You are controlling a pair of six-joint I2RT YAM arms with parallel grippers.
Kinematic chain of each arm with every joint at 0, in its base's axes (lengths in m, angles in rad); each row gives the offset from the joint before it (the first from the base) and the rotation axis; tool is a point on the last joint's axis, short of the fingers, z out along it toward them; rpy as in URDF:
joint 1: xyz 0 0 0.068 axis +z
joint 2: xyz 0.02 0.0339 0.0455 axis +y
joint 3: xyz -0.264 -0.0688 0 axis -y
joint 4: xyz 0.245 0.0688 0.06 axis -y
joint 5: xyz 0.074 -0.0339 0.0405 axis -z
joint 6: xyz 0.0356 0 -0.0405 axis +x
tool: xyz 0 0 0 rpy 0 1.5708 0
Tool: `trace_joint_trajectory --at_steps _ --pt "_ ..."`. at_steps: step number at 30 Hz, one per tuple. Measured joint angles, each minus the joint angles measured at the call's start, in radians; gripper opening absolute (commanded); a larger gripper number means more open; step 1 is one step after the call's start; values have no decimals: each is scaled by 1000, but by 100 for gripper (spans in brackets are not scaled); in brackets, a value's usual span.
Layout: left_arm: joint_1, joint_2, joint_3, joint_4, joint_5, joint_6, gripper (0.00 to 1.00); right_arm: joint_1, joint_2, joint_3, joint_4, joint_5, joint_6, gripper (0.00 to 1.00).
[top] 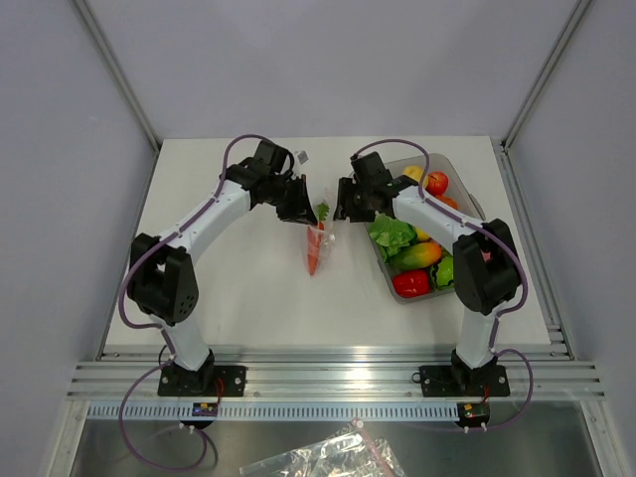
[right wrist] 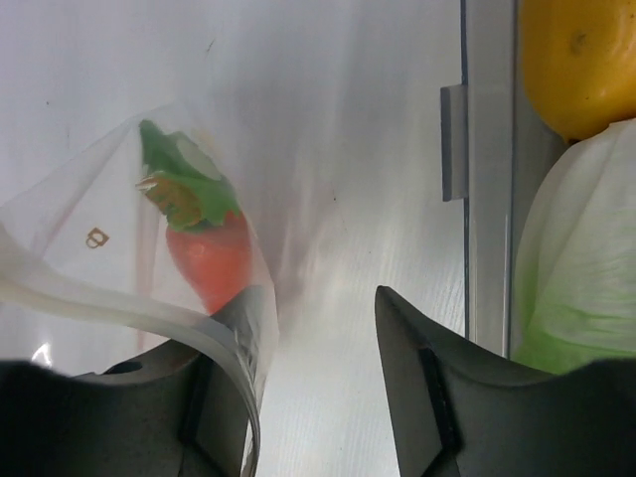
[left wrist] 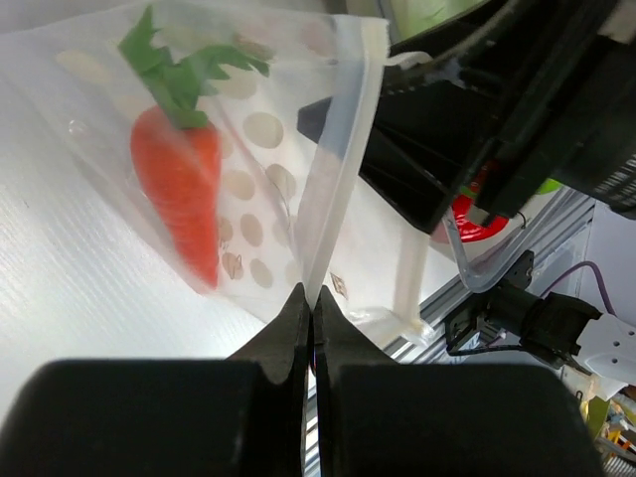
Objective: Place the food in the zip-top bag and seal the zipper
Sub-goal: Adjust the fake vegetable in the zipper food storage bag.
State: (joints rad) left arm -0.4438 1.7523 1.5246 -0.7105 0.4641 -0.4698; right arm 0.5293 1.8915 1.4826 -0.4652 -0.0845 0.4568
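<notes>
Left claw (left wrist: pixel 310 303) pinched tight on zipper (left wrist: pixel 336 149); right claw (right wrist: pixel 316 298) gapes, gripping nothing, zipper strip draped over one finger. Tray (right wrist: pixel 489 199) with lettuce (right wrist: pixel 586 258) and yellow fruit (right wrist: pixel 586 60) just right of it. Zip-top bag (left wrist: pixel 258 139) between claws, red-orange piece (left wrist: pixel 179 189) inside. Both arms reach inward over table (top: pixel 238 298).

In the right wrist view the toy carrot's (right wrist: pixel 211 260) tip was hidden behind one of the right fingers (right wrist: pixel 221 412), and a yellow fruit (right wrist: pixel 586 60) ran off at 1 o'clock. The left wrist view blurred the toy carrot and cut the zip-top bag (left wrist: pixel 268 129) off at 12 o'clock.
</notes>
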Motion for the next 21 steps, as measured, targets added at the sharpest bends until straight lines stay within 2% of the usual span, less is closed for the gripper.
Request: trace_joint_trajectory --at_steps 6,11,21 --pt "-2 42 1 0 1 2 0 -1 -61 -3 -22 -14 -8 59" --pt "-8 79 11 -2 2 2 0 -2 -148 -21 -23 -24 -8 67" --pt "-14 116 60 -2 2 2 0 -2 -271 -31 -65 -15 -21 72"
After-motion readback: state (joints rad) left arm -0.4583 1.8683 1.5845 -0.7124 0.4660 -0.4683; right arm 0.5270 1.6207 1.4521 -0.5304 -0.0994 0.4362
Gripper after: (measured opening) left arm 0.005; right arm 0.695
